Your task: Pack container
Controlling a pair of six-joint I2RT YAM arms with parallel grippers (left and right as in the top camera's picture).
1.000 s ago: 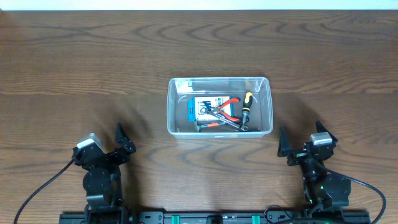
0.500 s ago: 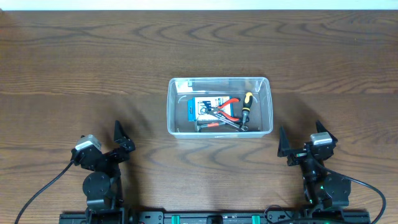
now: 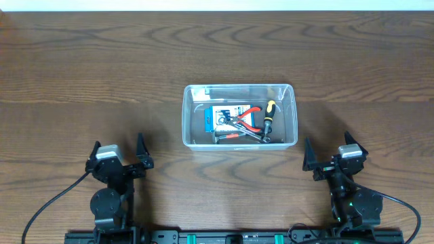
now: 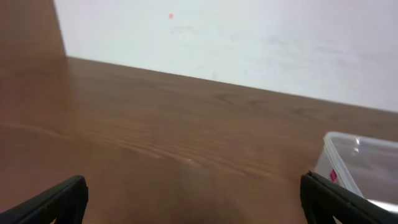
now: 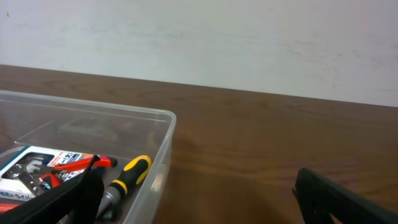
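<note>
Both arms parked at near edge, packed container mid-table.
Left gripper [image 3: 119,146] sits raised at the near-left edge, jaws wide apart, holding nothing; right gripper [image 3: 328,147] sits the same at near-right, also spread and empty. Both point toward the far side, the right one close to the container [image 3: 239,87], which sits centred on the wooden table [image 3: 81,74]. Inside: one blue-and-white box [image 3: 222,116] with print too small to read, one red-handled pliers [image 3: 251,114], one yellow-and-black screwdriver [image 3: 268,115], plus tangled metal tools that can't be counted.
</note>
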